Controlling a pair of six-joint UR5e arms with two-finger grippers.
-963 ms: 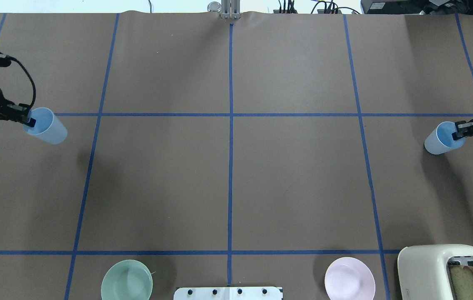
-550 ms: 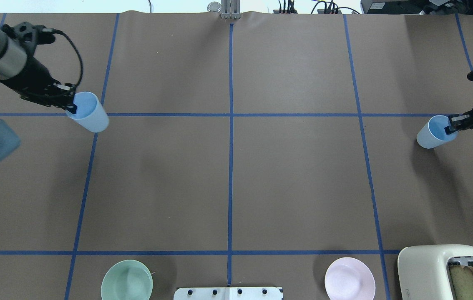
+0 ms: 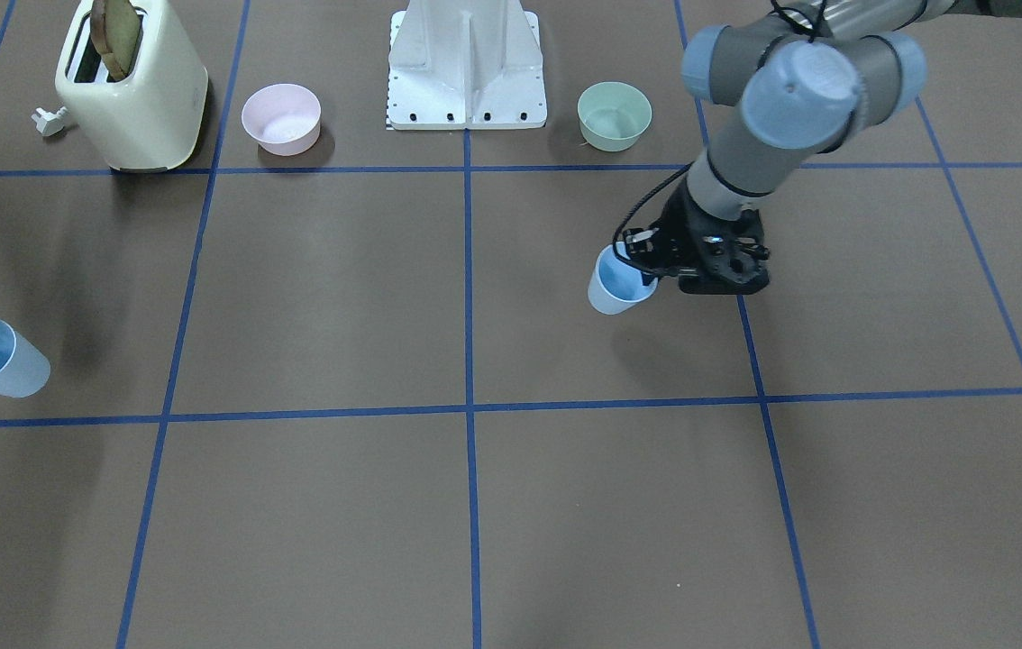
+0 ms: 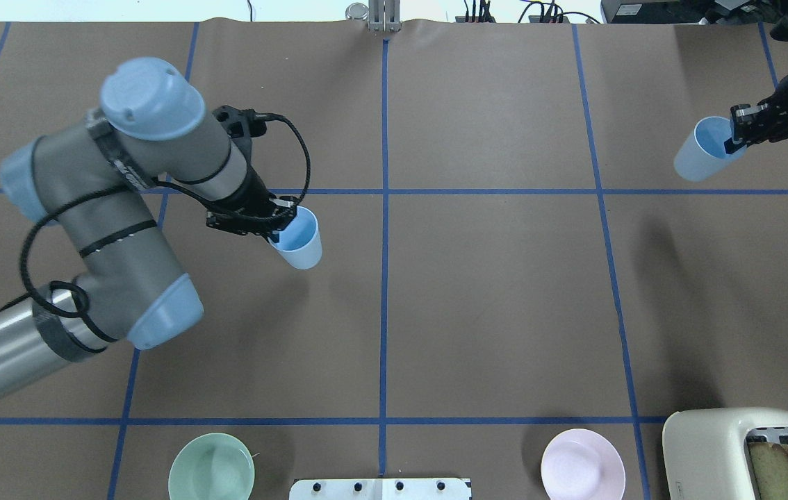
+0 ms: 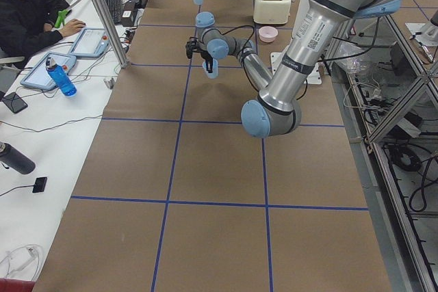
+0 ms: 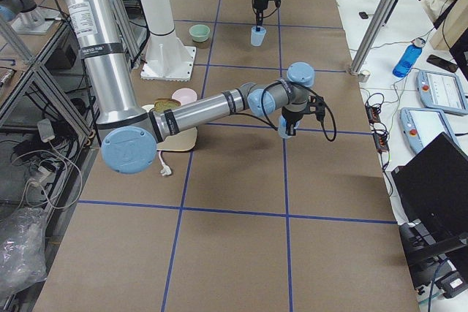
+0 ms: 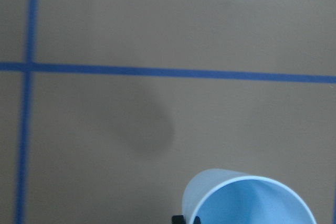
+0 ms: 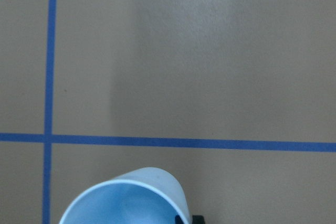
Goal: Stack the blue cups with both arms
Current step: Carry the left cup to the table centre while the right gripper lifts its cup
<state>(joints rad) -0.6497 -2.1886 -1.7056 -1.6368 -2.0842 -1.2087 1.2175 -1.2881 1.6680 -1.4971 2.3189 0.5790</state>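
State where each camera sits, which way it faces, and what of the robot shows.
Front-facing: across the table, facing the robot; pedestal at top, left arm at right.
Overhead: behind the robot, looking forward and down; left gripper pinches the left cup, right gripper the right cup.
Exterior left: table's left end; left arm near.
Exterior right: table's right end; right arm near.
Left wrist: looks down past its cup's rim; fingertip barely shows.
Right wrist: likewise.
Shared: front-facing and overhead both show toaster, green bowl, pink bowl.

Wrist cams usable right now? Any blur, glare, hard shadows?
Left wrist: tape lines slightly soft, blue cup casts a diffuse dark blob on the paper. Right wrist: sharper, pale sheen upper right, other blue cup cropped at the bottom edge. Overhead: shadows soft-edged.
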